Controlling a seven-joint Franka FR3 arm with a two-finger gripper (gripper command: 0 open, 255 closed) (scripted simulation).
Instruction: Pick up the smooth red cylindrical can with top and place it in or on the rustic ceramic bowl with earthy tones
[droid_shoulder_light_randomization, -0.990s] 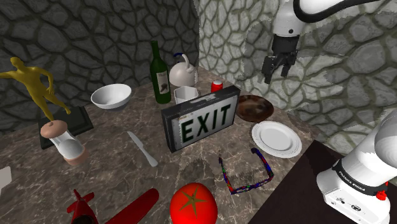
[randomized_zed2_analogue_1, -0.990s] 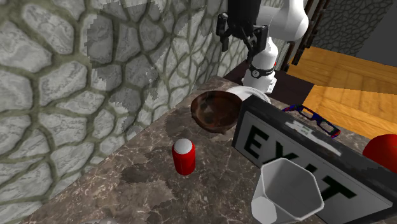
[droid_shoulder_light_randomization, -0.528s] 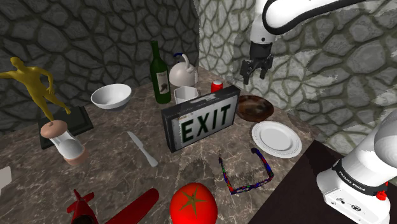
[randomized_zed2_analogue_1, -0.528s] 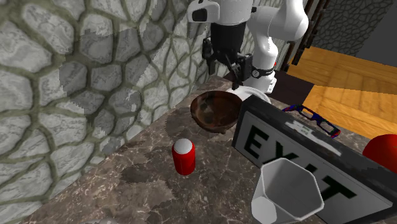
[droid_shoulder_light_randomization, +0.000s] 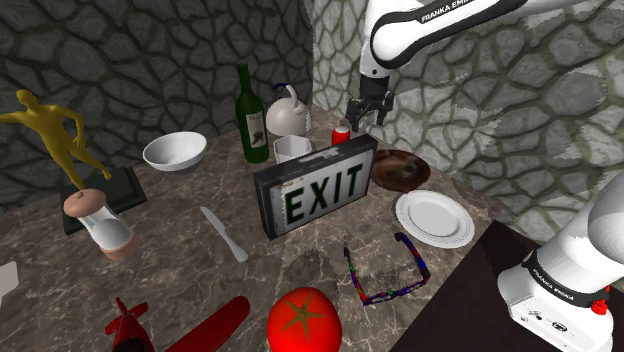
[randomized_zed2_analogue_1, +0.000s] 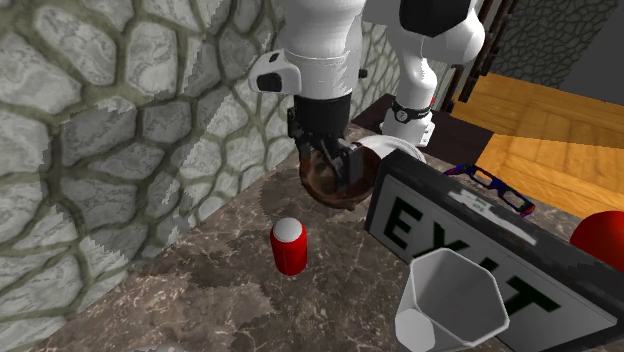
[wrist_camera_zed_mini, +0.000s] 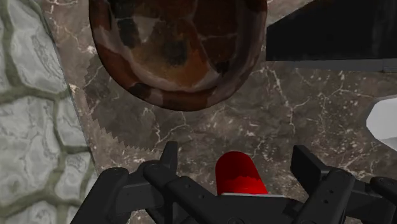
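The red can, which has a pale top, stands upright on the dark marble desk. It is close to the stone wall and a little apart from the brown mottled bowl. In the shoulder view it stands behind the EXIT sign, near the white cup.

The tool hangs in the air, higher than the can and roughly between the can and the bowl. Its two fingers are spread wide. In the wrist view the can appears in the gap between them, but lower down, and neither finger touches it, so nothing is held.

In my judgement the task is only at its beginning. The tool is almost lined up over the can, but the can is not yet grasped or lifted, and the bowl looks empty. What is left is to descend around the can, close on it, raise it, carry it the short way to the bowl and let it go there.
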